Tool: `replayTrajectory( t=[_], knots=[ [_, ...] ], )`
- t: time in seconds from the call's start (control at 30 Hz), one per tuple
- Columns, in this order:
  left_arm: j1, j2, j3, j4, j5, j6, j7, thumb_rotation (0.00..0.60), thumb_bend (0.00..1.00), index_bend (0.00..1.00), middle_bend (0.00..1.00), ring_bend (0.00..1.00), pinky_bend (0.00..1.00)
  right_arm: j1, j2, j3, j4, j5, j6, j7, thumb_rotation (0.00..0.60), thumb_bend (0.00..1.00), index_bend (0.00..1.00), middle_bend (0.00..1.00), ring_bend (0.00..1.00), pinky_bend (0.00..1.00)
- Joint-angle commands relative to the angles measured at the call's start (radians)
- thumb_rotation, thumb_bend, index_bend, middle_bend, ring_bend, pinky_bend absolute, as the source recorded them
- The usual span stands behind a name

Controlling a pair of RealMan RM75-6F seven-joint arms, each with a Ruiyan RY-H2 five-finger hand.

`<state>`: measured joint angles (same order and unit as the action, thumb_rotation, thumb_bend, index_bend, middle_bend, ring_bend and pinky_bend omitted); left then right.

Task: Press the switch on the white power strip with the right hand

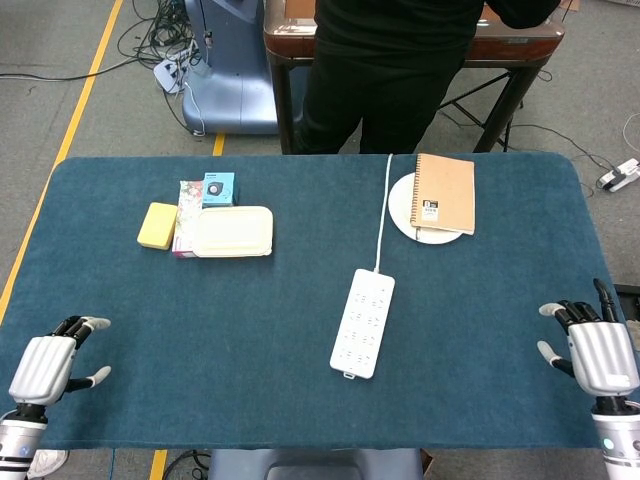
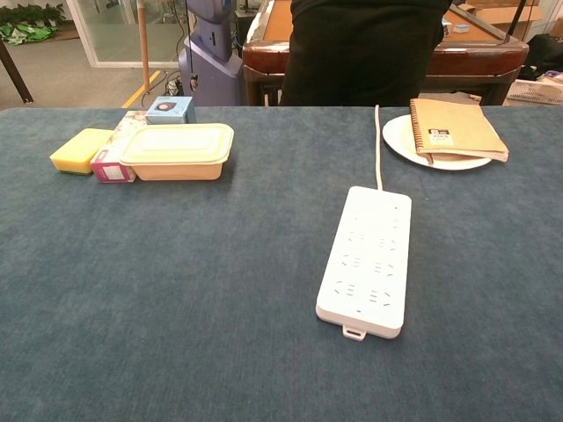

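No contact is made with the white power strip [image 1: 363, 322]: the right hand [image 1: 600, 356] (fingers spread, empty) is parked well apart, so pressing is judged either finished or pending.

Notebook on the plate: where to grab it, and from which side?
Grip the notebook by its right long edge, coming in from the right with the right hand. It overhangs the plate there, so fingers can probably slide under. The spiral binding and the cord crowd the left side.

Notebook [image 1: 444, 193] on plate [image 1: 403, 199]
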<state>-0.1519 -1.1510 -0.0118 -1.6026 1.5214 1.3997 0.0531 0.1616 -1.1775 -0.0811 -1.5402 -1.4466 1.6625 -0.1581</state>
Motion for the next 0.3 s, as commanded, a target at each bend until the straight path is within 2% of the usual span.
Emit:
replayTrajectory(
  t=[0.03, 0.1, 0.2, 0.23, 0.3],
  knots=[
    [0.000, 0.001, 0.000, -0.001, 0.004, 0.004, 0.002, 0.600, 0.13, 0.36, 0.34, 0.25, 0.54, -0.010, 0.020, 0.007, -0.008, -0.043, -0.008, 0.073, 0.600, 0.00, 0.40, 0.38, 0.30, 0.00],
    [0.000, 0.002, 0.000, -0.005, 0.008, 0.008, 0.001, 0.600, 0.13, 0.36, 0.34, 0.25, 0.54, -0.011, 0.015, 0.018, 0.008, -0.061, 0.000, 0.099, 0.600, 0.03, 0.40, 0.36, 0.30, 0.05],
    [-0.003, 0.002, 0.001, -0.006, 0.012, 0.006, 0.000, 0.600, 0.13, 0.37, 0.34, 0.25, 0.54, -0.017, -0.020, 0.042, 0.058, -0.093, 0.032, 0.102, 0.600, 0.14, 0.40, 0.36, 0.30, 0.39],
    [-0.005, 0.001, 0.001, -0.005, 0.012, 0.003, 0.000, 0.600, 0.13, 0.37, 0.34, 0.25, 0.54, -0.020, -0.030, 0.046, 0.070, -0.104, 0.039, 0.115, 0.600, 0.15, 0.40, 0.36, 0.30, 0.46],
    [-0.006, 0.001, 0.002, -0.005, 0.011, -0.001, -0.001, 0.600, 0.13, 0.37, 0.34, 0.25, 0.54, -0.025, -0.037, 0.049, 0.083, -0.115, 0.042, 0.135, 0.600, 0.16, 0.40, 0.36, 0.30, 0.48]
  ],
)
